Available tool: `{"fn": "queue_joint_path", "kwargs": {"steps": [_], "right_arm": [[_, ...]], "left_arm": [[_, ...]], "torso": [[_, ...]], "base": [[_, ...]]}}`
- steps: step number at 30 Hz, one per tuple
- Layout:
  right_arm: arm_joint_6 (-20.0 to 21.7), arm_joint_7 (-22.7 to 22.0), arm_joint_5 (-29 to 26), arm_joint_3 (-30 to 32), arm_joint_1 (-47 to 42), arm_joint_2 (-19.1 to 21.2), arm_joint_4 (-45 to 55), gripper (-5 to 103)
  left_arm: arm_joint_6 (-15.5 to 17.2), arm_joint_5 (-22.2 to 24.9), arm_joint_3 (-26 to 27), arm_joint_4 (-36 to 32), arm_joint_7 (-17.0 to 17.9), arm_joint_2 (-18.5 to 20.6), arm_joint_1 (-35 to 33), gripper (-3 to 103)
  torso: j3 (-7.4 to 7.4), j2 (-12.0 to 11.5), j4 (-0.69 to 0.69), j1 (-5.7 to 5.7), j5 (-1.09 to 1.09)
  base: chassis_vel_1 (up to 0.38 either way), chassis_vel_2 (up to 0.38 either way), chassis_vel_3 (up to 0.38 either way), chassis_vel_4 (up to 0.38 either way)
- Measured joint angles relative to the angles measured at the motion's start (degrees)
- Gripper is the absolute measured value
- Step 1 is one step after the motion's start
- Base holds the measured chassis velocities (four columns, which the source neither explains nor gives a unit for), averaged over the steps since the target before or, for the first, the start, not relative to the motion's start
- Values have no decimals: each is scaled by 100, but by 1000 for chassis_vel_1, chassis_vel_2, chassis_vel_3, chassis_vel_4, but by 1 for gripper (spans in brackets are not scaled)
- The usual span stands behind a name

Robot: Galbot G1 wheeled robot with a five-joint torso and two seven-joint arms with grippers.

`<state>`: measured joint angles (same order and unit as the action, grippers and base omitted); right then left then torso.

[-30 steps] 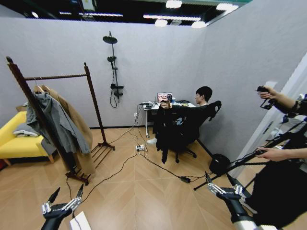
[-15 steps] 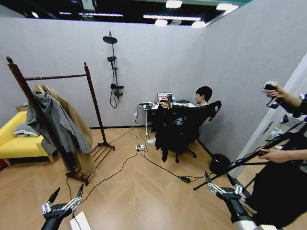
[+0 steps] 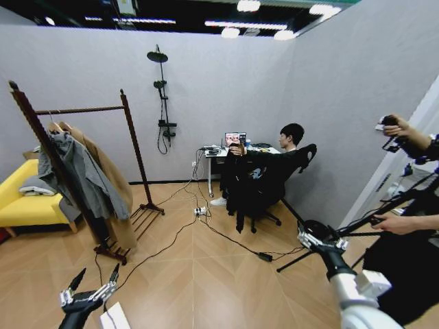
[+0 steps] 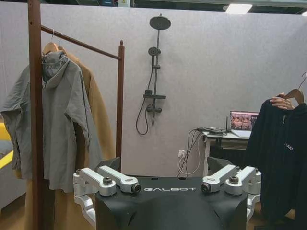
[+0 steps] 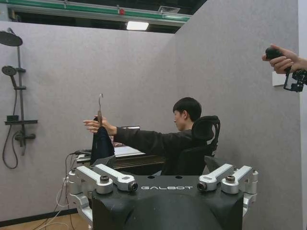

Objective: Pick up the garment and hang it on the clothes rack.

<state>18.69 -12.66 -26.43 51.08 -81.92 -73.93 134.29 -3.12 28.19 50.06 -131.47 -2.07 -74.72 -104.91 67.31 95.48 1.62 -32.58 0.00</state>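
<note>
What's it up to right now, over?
Left pincer low, open, empty. Right pincer open, raised toward black garment, held out on a hanger by a seated person's hand. Clothes rack far left; cables across floor.

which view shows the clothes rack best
The head view: the clothes rack shows whole, with both knobbed posts, top bar and low slatted shelf, a grey hooded jacket and a tan coat hanging on it. The left wrist view shows its upper posts and bar close up, base cut off.
</note>
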Motion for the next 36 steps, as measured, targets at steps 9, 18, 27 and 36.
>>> {"fn": "queue_joint_path", "kwargs": {"steps": [9,18,27,36], "right_arm": [[338,213,-864,200,482,980,90,100],[147,451,-698,145,413,871,31,100],[22,591,-638,143,386,845,0,100],[-86,666,-617,108,327,740,-8,100]], "left_arm": [[0,0,0,0,-1,0,0,100],[0,0,0,0,-1,0,0,100],[0,0,0,0,-1,0,1,100],[0,0,0,1,0,0,1,100]], "torso": [[0,1,-1,0,1],[-1,0,1,-1,-1],[1,-1,-1,-2,0],[0,0,2,-1,-3]], "base": [[-115,114,108,-116],[-227,244,242,-239],[-290,303,313,-298],[-306,298,306,-306]]}}
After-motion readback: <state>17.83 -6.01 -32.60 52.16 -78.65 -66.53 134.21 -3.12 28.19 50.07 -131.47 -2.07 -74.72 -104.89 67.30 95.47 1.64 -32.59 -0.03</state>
